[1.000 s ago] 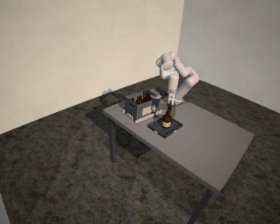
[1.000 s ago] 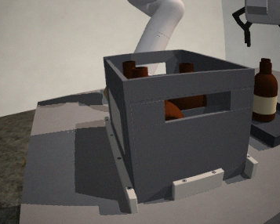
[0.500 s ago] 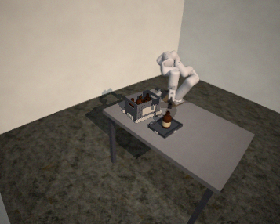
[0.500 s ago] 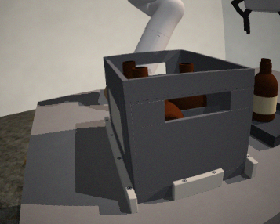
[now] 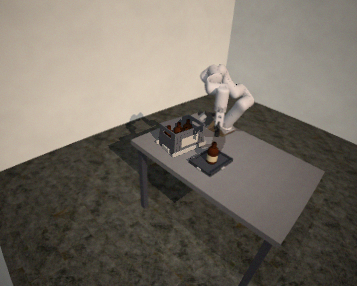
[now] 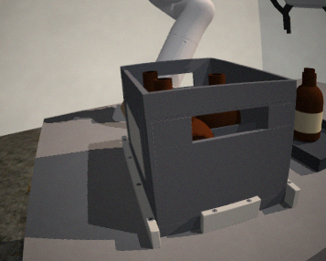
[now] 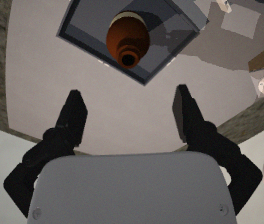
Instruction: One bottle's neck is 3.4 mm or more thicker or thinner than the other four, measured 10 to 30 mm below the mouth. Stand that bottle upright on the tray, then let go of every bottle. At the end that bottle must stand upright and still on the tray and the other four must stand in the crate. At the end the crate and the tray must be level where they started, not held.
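Bottle (image 5: 213,153) stands upright on tray (image 5: 224,164) beside crate (image 5: 181,140), gripper (image 7: 130,117) wide open, empty, above it; release step looks done, next just clear away.

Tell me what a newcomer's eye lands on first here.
A brown bottle with a pale label stands upright on the dark tray, alone near the middle of the table. Beside it, the grey crate shows more brown bottle necks. Above the tray hangs the open gripper, holding nothing.
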`<state>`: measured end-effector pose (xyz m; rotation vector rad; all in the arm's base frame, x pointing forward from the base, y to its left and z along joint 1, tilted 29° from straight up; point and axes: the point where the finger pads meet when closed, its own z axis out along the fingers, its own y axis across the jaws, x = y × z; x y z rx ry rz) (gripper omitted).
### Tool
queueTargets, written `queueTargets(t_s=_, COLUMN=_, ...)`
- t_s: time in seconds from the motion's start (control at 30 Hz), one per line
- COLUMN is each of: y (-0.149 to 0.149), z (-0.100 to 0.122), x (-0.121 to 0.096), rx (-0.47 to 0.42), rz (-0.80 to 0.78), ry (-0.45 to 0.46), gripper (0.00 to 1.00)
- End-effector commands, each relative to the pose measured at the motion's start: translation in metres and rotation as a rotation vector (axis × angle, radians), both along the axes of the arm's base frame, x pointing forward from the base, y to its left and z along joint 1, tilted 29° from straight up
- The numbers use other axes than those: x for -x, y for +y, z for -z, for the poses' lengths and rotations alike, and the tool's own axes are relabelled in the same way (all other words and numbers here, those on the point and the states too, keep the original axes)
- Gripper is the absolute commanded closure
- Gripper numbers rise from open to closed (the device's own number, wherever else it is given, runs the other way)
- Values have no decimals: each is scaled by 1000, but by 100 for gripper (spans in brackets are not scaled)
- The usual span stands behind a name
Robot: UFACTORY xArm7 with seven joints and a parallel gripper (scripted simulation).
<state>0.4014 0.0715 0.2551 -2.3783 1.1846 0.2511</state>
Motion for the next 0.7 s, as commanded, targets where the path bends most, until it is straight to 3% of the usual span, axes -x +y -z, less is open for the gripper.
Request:
queueTargets(t_s=0.0, y=-1, z=-2, x=-1, rx=-1, rz=2, ry=-3, gripper=0)
queueTargets(t_s=0.03, y=-1, z=-2, x=-1, rx=-1, rz=2, ry=-3, gripper=0)
queueTargets(t_s=0.07, y=-1, z=-2, x=-1, rx=-1, rz=2, ry=-3, gripper=100)
queueTargets(t_s=0.67, y=-1, z=-2, x=-1, rx=-1, rz=2, ry=-3, gripper=100)
